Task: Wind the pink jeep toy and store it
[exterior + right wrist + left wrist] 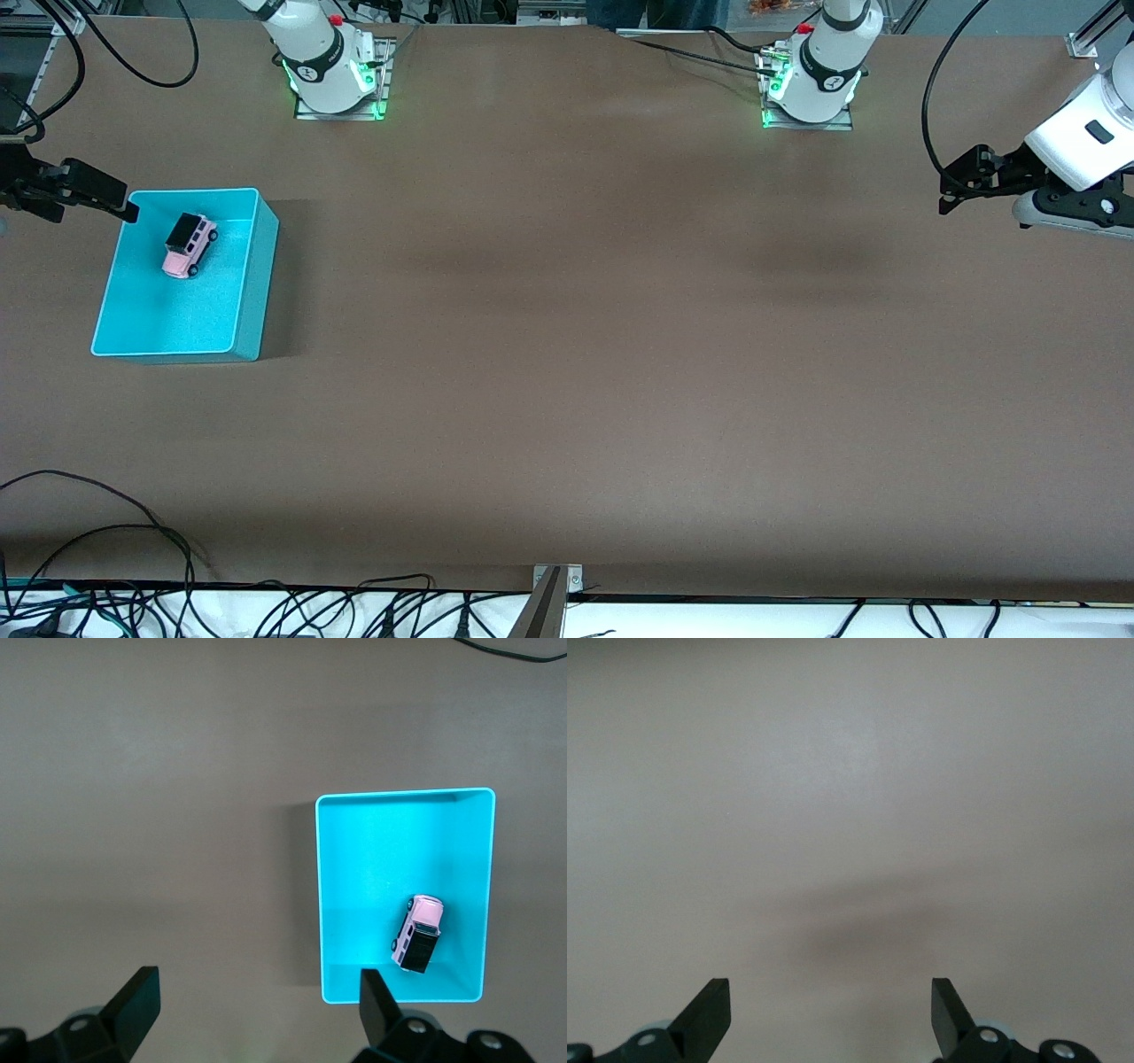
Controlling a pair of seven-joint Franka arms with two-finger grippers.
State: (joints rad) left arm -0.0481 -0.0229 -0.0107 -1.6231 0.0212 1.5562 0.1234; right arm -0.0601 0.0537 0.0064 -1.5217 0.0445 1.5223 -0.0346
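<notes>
The pink jeep toy (pixel 189 245) (pixel 419 933), with its black roof, lies on the floor of the turquoise bin (pixel 177 310) (pixel 381 868), in the part of the bin farther from the front camera. My right gripper (pixel 89 202) (pixel 257 1001) hangs open and empty above the table, just outside the bin's corner at the right arm's end. My left gripper (pixel 952 188) (pixel 831 1001) waits open and empty over bare table at the left arm's end, away from the toy.
The brown table (pixel 567 354) stretches wide between the bin and the left arm. Both arm bases (pixel 335 75) (pixel 811 84) stand along the edge farthest from the front camera. Black cables (pixel 106 540) trail by the edge nearest that camera.
</notes>
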